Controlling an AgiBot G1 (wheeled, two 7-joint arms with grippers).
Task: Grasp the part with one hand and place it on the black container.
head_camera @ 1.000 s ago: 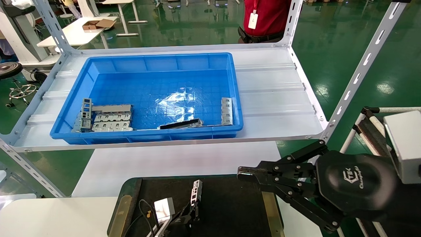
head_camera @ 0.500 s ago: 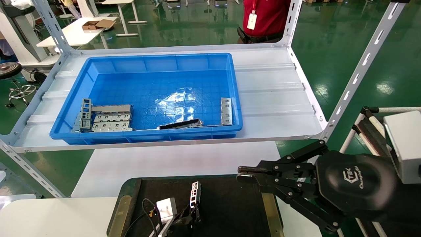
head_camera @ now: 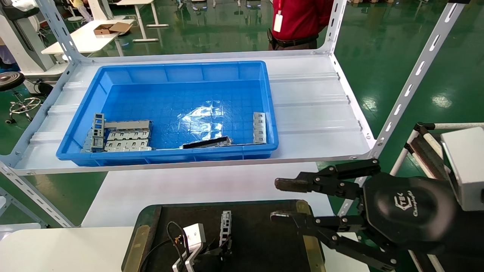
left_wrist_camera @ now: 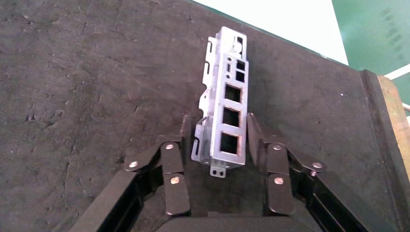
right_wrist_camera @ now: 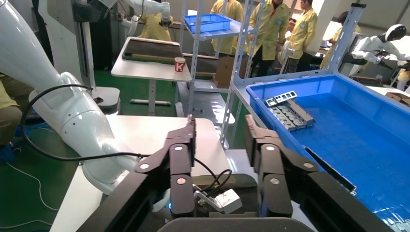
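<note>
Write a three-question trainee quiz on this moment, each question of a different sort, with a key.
1. True or false: the part lies on the black container.
2. Which gripper flanks the part? A. left gripper B. right gripper
3. Fill in: the remaining metal pieces lie in the blue ____ on the shelf.

Key: 1 true. 2 A; its fingers stand open, one on each side of the part, gaps showing. The right gripper hangs open near the container's right edge. 3 bin.
</note>
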